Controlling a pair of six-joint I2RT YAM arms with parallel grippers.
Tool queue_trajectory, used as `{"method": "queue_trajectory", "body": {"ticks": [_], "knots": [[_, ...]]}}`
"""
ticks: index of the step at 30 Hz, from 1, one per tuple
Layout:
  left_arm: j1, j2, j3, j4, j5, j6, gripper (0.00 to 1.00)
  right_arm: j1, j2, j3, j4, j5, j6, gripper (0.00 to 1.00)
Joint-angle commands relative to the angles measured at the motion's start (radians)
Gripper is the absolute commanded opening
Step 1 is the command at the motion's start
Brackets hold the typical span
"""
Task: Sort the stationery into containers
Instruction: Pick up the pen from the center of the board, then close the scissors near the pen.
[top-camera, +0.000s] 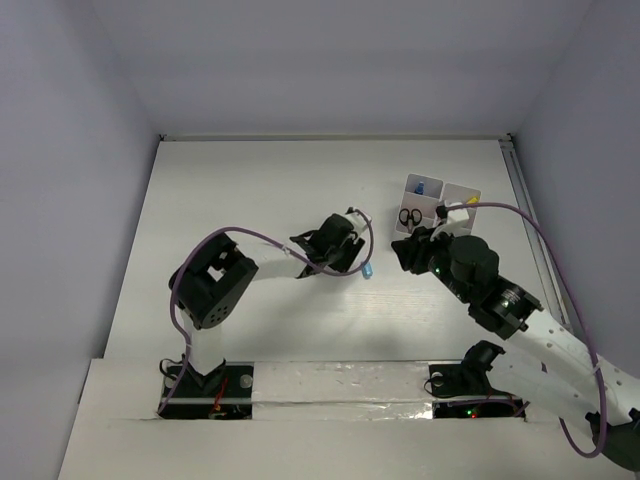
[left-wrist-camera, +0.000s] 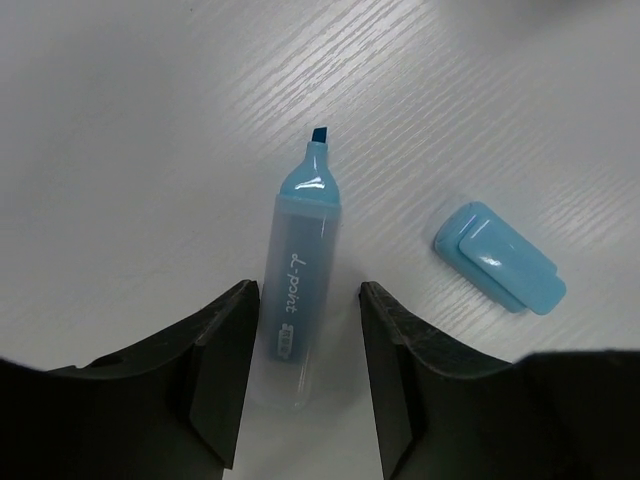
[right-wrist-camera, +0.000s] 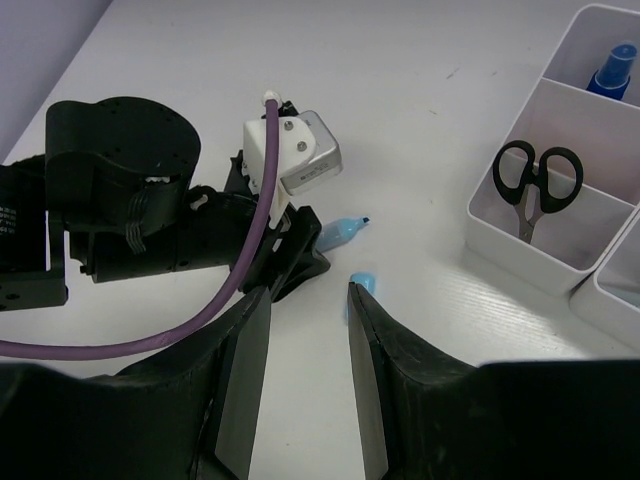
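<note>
A light-blue highlighter (left-wrist-camera: 300, 290) lies uncapped on the table, tip pointing away, its barrel between the fingers of my left gripper (left-wrist-camera: 310, 300). The jaws stand open around it, with a gap showing on the right side. Its blue cap (left-wrist-camera: 498, 257) lies loose to the right. In the top view the left gripper (top-camera: 345, 255) is at mid-table. My right gripper (right-wrist-camera: 308, 295) hovers open and holds nothing. The white containers (right-wrist-camera: 520, 260) hold black-handled scissors (right-wrist-camera: 537, 180) and a blue-capped bottle (right-wrist-camera: 612, 72).
The containers (top-camera: 462, 192) stand at the back right of the table, close behind the right gripper (top-camera: 412, 248). The left arm's wrist and purple cable (right-wrist-camera: 200, 300) fill the left of the right wrist view. A rail runs along the table's right edge (top-camera: 530, 230).
</note>
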Motion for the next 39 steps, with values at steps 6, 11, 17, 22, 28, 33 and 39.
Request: {"method": "queue_trajectory", "body": {"ticks": [6,11,17,22,28,33,39], "knots": [[-0.023,0.009,-0.066,-0.073,-0.049,-0.026,0.03,-0.005,0.003,-0.002,0.022,0.02,0.021,0.43],[-0.023,-0.036,-0.096,-0.041,-0.094,-0.043,0.0,-0.005,0.053,-0.043,-0.004,0.033,0.067,0.45],[-0.023,-0.229,-0.161,0.017,-0.092,-0.105,0.0,-0.014,0.128,-0.077,0.002,-0.008,0.113,0.58],[-0.023,-0.475,-0.233,0.054,-0.045,-0.181,0.0,-0.053,0.26,-0.064,0.056,-0.106,0.099,0.62],[-0.023,-0.736,-0.371,0.106,0.041,-0.255,0.0,-0.062,0.507,0.04,0.065,-0.157,0.068,0.66],[-0.023,-0.856,-0.494,0.201,0.105,-0.322,0.0,-0.062,0.644,0.113,0.064,-0.186,0.056,0.67],[-0.023,-0.908,-0.566,0.238,0.099,-0.342,0.0,-0.071,0.799,0.208,0.047,-0.183,0.042,0.66]]}}
